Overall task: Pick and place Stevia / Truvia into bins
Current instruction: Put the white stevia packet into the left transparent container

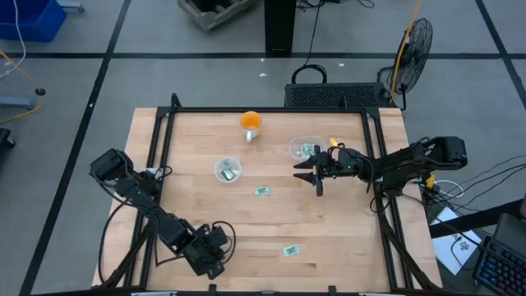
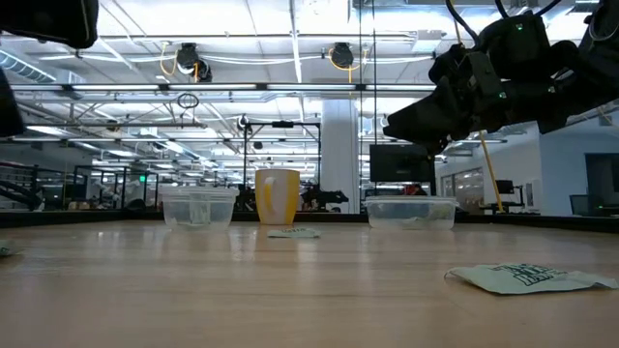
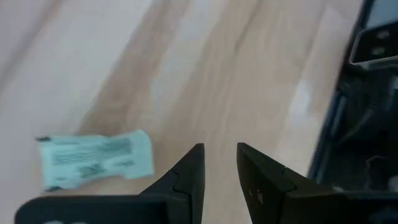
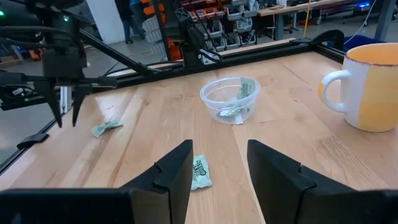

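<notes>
Two green-and-white sachets lie flat on the wooden table: one mid-table (image 1: 262, 191) (image 4: 199, 172), one toward the near edge (image 1: 289, 250) (image 2: 522, 278). A third sachet (image 3: 93, 163) (image 4: 106, 127) lies beside my left gripper (image 3: 219, 149) (image 1: 212, 255), which hovers near the near edge, narrowly open and empty. My right gripper (image 4: 217, 146) (image 1: 308, 177) is open and empty, raised above the table just in front of the rounded-rectangular bin. The round clear cup (image 1: 228, 170) (image 4: 230, 99) and the rounded-rectangular bin (image 1: 306, 149) (image 2: 411, 213) each hold sachets.
An orange mug (image 1: 251, 123) (image 4: 370, 87) stands near the far edge between the bins. A black frame rail (image 1: 271, 110) runs along the table's far edge and sides. Bare wood lies between the sachets. A fan (image 1: 415, 41) stands off the table.
</notes>
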{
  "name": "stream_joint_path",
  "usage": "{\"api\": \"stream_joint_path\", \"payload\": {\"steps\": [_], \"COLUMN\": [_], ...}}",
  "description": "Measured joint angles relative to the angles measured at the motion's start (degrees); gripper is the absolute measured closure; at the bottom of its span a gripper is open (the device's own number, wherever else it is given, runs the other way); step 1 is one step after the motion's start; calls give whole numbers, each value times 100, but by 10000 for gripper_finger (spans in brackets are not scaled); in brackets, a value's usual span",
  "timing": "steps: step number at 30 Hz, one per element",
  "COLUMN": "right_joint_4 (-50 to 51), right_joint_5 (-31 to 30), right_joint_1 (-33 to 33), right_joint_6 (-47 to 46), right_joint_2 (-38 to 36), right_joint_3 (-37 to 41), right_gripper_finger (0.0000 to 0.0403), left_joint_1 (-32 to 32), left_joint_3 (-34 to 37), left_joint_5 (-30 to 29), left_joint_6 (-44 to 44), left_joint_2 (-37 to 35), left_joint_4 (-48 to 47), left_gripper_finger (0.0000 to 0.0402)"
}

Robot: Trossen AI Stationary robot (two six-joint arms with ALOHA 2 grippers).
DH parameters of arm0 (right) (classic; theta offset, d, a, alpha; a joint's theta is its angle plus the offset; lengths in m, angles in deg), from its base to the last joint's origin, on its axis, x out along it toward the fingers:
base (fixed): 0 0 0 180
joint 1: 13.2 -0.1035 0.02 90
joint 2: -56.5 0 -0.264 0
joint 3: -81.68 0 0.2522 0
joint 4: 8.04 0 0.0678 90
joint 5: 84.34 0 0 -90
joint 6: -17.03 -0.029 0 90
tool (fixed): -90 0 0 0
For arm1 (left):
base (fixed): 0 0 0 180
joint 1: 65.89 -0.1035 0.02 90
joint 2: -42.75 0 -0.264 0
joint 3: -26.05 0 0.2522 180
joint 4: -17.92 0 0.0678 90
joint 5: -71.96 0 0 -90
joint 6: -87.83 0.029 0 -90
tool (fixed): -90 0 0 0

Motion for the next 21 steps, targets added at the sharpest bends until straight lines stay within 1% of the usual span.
{"api": "stream_joint_path", "payload": {"steps": [2, 6, 9, 10, 12, 14, 16, 18, 21], "right_joint_4": [6, 12, 12, 12, 12, 12, 14, 14, 14], "right_joint_5": [0, 0, 0, 0, 0, 0, 0, 0, 0], "right_joint_1": [1, 0, 2, 0, 0, 2, 1, 0, -1], "right_joint_6": [0, 0, 0, 0, 0, 0, 0, 0, 0], "right_joint_2": [-1, 0, -1, -1, -1, -1, -1, 0, 1], "right_joint_3": [0, 0, 0, 0, 0, 0, 0, 0, 0], "right_gripper_finger": [259, 259, 259, 259, 259, 259, 259, 259, 259], "left_joint_1": [2, 18, 53, 72, 99, 116, 109, 107, 120], "left_joint_3": [-34, -36, -36, -36, -36, -36, -36, -36, 52], "left_joint_5": [-25, 172, 263, 231, -12, -302, -415, -399, -199], "left_joint_6": [-3, -550, -900, -983, -1211, -1559, -2037, -2617, -3271], "left_joint_2": [0, 0, 0, 0, 0, 0, 0, 0, 0], "left_joint_4": [-220, -821, -984, -984, -936, -857, -800, -790, -734], "left_gripper_finger": [305, 305, 305, 305, 305, 305, 305, 305, 305]}}
